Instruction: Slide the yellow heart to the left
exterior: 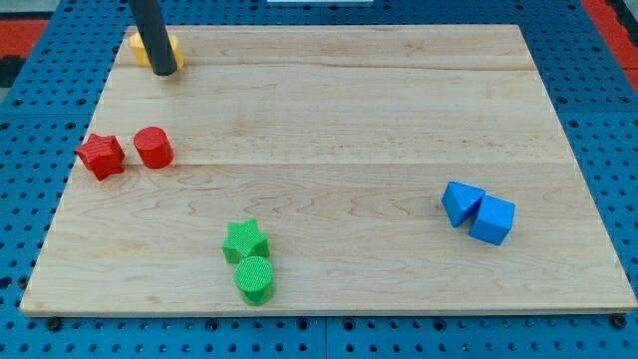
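The yellow block (141, 47) lies at the view's top left corner of the wooden board (329, 120). The rod covers the middle of it, so its heart shape cannot be made out. My tip (164, 70) rests on the board at the yellow block's lower right side, touching or nearly touching it.
A red star (101, 156) and a red cylinder (154, 147) sit at the view's left. A green star (244, 240) and a green cylinder (255, 279) sit at the bottom centre. Two blue blocks (462, 201) (492, 219) touch at the right. Blue pegboard surrounds the board.
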Controlling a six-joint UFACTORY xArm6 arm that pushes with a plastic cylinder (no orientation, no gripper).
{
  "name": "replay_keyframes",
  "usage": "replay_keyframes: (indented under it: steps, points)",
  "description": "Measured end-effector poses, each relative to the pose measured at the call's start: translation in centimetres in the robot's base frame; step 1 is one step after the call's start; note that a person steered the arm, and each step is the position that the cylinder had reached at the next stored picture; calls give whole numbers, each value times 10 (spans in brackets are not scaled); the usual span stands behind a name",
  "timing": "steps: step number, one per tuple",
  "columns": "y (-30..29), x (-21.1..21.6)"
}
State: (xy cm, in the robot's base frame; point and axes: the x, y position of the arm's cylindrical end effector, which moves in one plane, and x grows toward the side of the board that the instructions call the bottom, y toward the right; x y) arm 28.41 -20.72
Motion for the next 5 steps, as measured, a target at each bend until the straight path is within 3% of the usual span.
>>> replay_keyframes:
  steps: [3,4,5]
  points:
    - [22,2]
    - [80,-52]
    - [45,-60]
